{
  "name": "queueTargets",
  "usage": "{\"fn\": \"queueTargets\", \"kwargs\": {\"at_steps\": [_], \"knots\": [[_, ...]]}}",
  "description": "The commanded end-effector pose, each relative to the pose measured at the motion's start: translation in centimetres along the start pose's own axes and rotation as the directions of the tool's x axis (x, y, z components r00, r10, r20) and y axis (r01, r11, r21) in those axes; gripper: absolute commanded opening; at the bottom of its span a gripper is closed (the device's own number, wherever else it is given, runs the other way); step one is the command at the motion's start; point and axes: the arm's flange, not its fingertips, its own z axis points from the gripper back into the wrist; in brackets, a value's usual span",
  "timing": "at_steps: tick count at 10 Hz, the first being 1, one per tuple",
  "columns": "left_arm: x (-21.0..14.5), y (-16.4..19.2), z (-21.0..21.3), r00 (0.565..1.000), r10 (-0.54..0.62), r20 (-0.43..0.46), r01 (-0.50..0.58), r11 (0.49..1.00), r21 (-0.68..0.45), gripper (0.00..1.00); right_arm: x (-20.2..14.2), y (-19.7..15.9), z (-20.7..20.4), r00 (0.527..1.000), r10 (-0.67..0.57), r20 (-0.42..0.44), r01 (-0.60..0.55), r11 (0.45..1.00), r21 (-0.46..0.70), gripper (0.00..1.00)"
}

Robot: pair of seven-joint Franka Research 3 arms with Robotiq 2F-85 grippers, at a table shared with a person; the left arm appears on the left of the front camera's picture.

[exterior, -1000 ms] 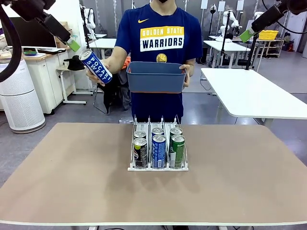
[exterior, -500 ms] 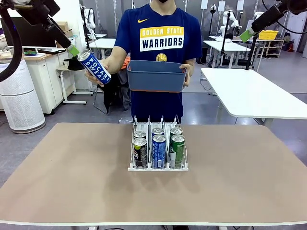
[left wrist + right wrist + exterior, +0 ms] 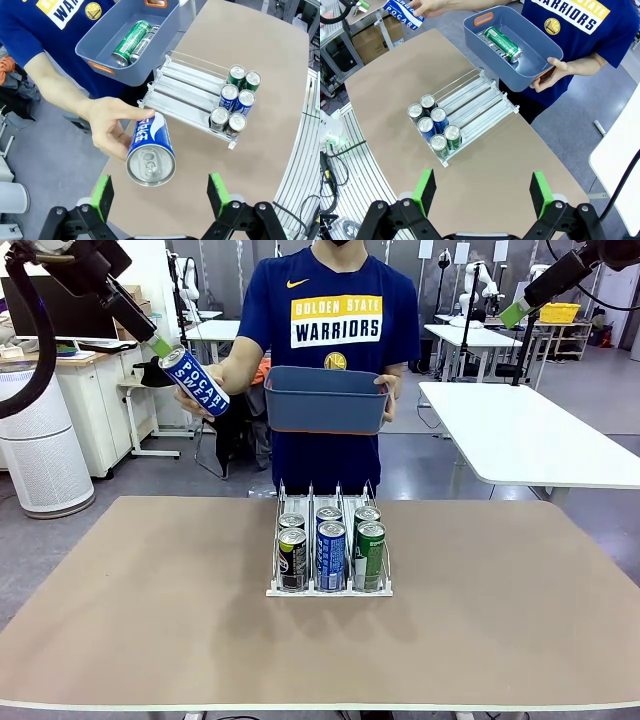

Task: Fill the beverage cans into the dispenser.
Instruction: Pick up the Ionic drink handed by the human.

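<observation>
A person's hand (image 3: 107,125) holds a blue beverage can (image 3: 197,380) out in the air, its silver top pointing at my left gripper (image 3: 158,343). In the left wrist view the blue can (image 3: 150,152) sits just beyond and between my open fingers (image 3: 102,195), untouched. The dispenser (image 3: 330,588) stands mid-table with several cans (image 3: 330,550) at its near end: black, blue and green. My right gripper (image 3: 515,312) hangs open and high at the upper right, and from there it looks down on the dispenser (image 3: 470,102).
The person's other hand holds a blue-grey tub (image 3: 325,405) above the table's far edge. A green can (image 3: 130,42) and another can lie inside it. A white table (image 3: 530,440) stands at the back right.
The person's hand has brought the blue can slightly left and down toward my left gripper. The left gripper shifted a little. The right arm has not moved.
</observation>
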Motion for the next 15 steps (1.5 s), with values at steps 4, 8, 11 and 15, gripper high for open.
{"fn": "queueTargets", "kwargs": {"at_steps": [4, 8, 11, 15], "knots": [[-0.3, 1.8, -1.9, 0.994, -0.095, 0.046, 0.094, 0.996, 0.007, 1.0, 0.0, 0.1, -0.1, 1.0, -0.001, -0.001, 0.001, 1.0, 0.0, 1.0], [-0.9, 2.8, -2.8, 0.991, -0.112, 0.069, 0.115, 0.992, -0.041, 1.0, 0.0, 0.1, -0.1, 1.0, -0.001, -0.001, 0.001, 1.0, 0.0, 1.0], [-1.4, 3.1, -4.0, 0.991, -0.121, 0.06, 0.124, 0.991, -0.048, 1.0, 0.0, 0.1, -0.1, 1.0, -0.001, -0.001, 0.001, 1.0, 0.0, 1.0], [-2.3, 3.6, -5.3, 0.993, -0.102, 0.053, 0.105, 0.993, -0.057, 1.0, 0.0, 0.1, -0.1, 1.0, -0.001, -0.001, 0.001, 1.0, 0.0, 1.0]]}}
